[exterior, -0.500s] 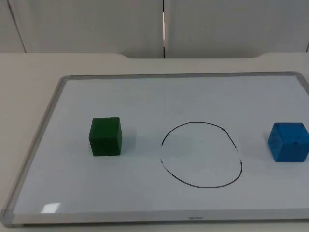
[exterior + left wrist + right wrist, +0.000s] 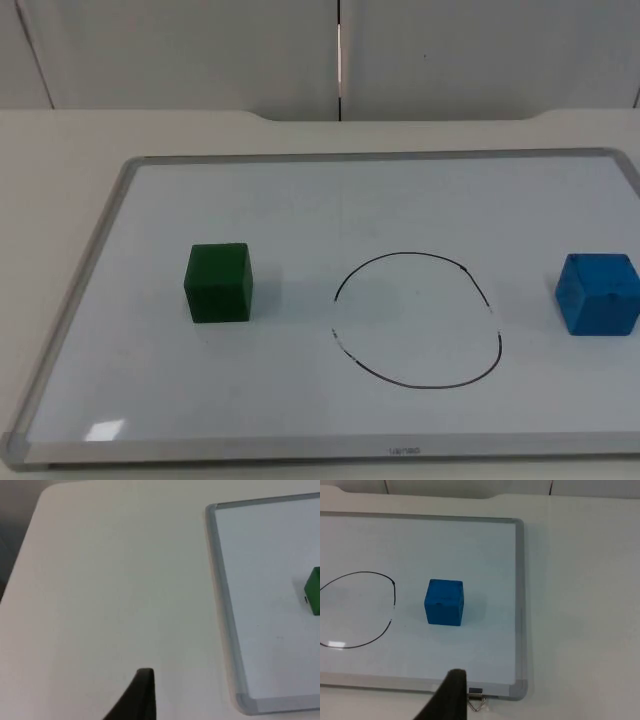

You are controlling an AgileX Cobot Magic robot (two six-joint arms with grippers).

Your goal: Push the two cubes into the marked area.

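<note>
- While I'm watching from my end, the whiteboard (image 2: pixel 120 200) lies flat on the white worktop (image 2: pixel 60 160), and a hand-drawn black circle (image 2: pixel 418 320) sits a bit right of the board's middle in the top view.
- Green cube (image 2: pixel 218 283) is on the board to the left of the circle, well apart from the line, so it's outside the marked area.
- Blue cube (image 2: pixel 598 293) is on the board to the right of the circle, near the board's right side, also clearly outside the line.
- Left end effector (image 2: pixel 142 695): from its wrist cam I get one black fingertip over bare worktop, off the board's outer edge. A sliver of the green cube (image 2: pixel 315 591) pokes in on the board side. Honestly can't tell if the fingers are open or closed.
- Right end effector (image 2: pixel 451 695): one black fingertip near the board's frame, close to a small metal clip (image 2: pixel 476 702) at the edge. The blue cube (image 2: pixel 444 602) sits on the board beyond it, between the circle's line (image 2: pixel 390 625) and the frame. Same deal, can't tell open or closed.
- Neither end effector touches a cube.
</note>
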